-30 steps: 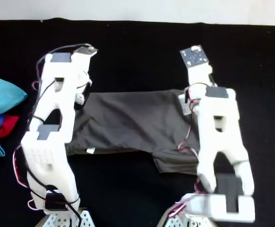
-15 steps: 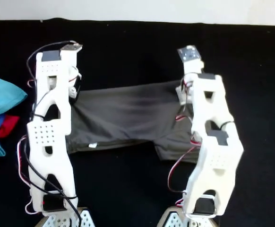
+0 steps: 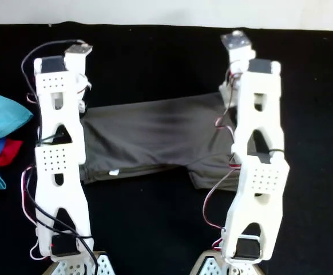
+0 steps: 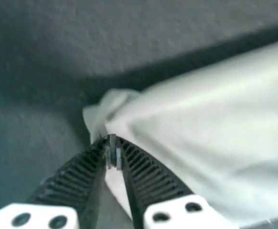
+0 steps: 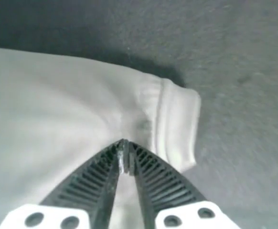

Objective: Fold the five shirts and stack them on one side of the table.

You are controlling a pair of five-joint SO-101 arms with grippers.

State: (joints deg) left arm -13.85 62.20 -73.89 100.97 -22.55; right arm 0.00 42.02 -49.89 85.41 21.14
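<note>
Crosswise, the grey shirt (image 3: 155, 134) stretches lengthwise — between 2 clamped jaws.

In the high view both white arms stretched from their bases at the bottom edge toward the top of the frame, nearly parallel. The left arm (image 3: 58, 154) ran along the left side and the right arm (image 3: 258, 166) stood right of centre. The left gripper (image 4: 112, 151) had its ribbed jaws pressed together on an edge of the shirt (image 3: 155, 137), and the right gripper (image 5: 124, 155) was likewise pinched closed on the fabric.
</note>
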